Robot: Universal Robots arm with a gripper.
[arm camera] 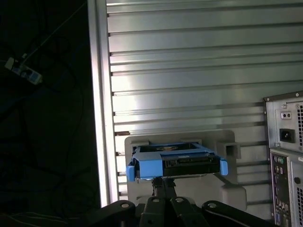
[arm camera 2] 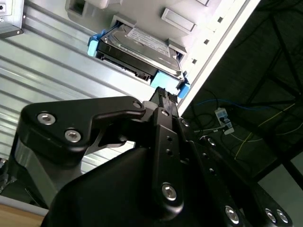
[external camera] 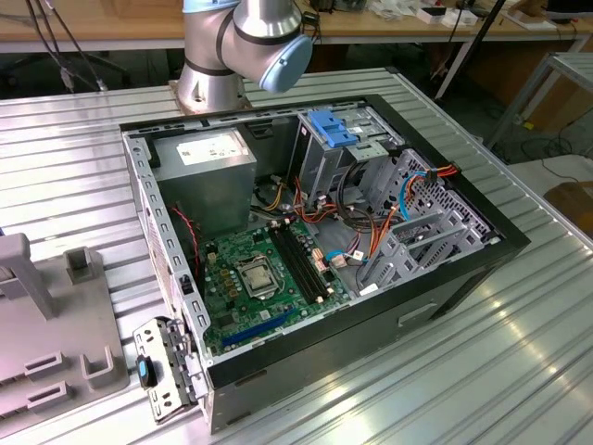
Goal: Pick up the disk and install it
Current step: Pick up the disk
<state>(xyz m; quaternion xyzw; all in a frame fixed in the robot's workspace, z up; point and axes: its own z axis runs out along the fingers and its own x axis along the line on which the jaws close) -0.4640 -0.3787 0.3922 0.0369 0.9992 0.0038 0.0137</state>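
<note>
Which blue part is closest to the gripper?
The disk on the grey stand, just ahead of the gripper; the blue bracket sits inside the computer case.

The disk [arm camera: 177, 163] is a grey-metal drive with a pale label on one face, framed by a bright blue carrier with tabs at both ends. It stands upright in a light grey holder [arm camera: 234, 191] on the ribbed desk [arm camera: 189, 71], near the desk's edge, its connector side exposed.
</note>
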